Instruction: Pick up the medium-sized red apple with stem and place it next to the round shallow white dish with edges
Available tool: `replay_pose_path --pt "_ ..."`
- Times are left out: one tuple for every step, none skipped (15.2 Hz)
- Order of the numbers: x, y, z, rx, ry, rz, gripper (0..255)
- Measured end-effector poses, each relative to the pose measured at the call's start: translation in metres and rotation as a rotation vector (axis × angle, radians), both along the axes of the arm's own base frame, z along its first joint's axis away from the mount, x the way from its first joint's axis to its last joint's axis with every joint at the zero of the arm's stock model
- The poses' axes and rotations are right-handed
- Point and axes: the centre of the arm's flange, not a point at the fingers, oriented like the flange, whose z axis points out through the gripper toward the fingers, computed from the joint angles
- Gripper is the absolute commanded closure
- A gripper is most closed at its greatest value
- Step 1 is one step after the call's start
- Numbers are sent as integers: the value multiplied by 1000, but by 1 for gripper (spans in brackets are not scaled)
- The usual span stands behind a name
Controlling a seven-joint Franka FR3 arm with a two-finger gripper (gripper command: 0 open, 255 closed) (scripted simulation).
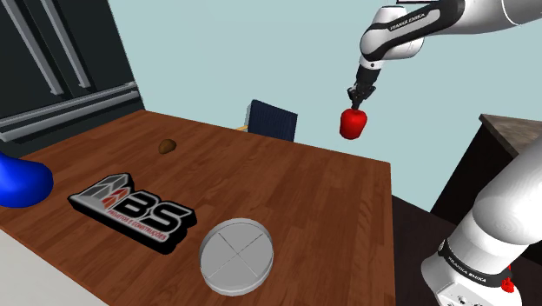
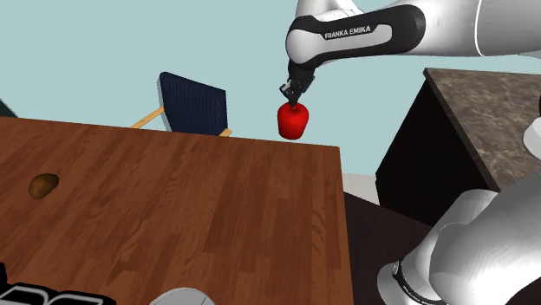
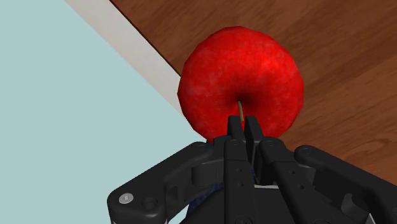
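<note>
The gripper (image 1: 356, 102) clasps the red apple (image 1: 353, 124) above the wooden table (image 1: 287, 191), pale-blue wall (image 1: 217, 52) behind.

The round red apple (image 3: 242, 79) darkens around its pale stem; the two-finger pincer (image 3: 243, 125) is all black. The wooden counter (image 1: 304, 200) is reddish-brown, streaked in planks. The round shallow dish (image 1: 236, 255) is grey, crossed by two faint lines. The flat black sign (image 1: 132, 211) bears red-and-white lettering; the small rounded lump (image 1: 168, 146) is brown.
</note>
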Motion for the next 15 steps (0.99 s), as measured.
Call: replay_pose_path --pt "-1 0 5 0 0 0 255" --pt "0 0 11 0 0 0 255" --pt "-2 -1 16 0 0 0 255" --pt "-1 -1 21 0 0 0 255" --pt "0 -1 26 0 0 0 255" --pt "1 -1 31 0 0 0 255" --pt "0 -1 36 0 0 0 255" --pt "0 6 39 0 0 0 255" --pt "0 14 41 0 0 0 255" --pt "2 25 41 0 0 1 255" --pt "0 40 41 0 1 1 255" --pt "-4 53 39 0 0 1 255" --pt "-4 65 42 0 0 1 255" --pt "-2 77 43 0 0 1 255" --pt "-4 91 42 0 0 1 255"
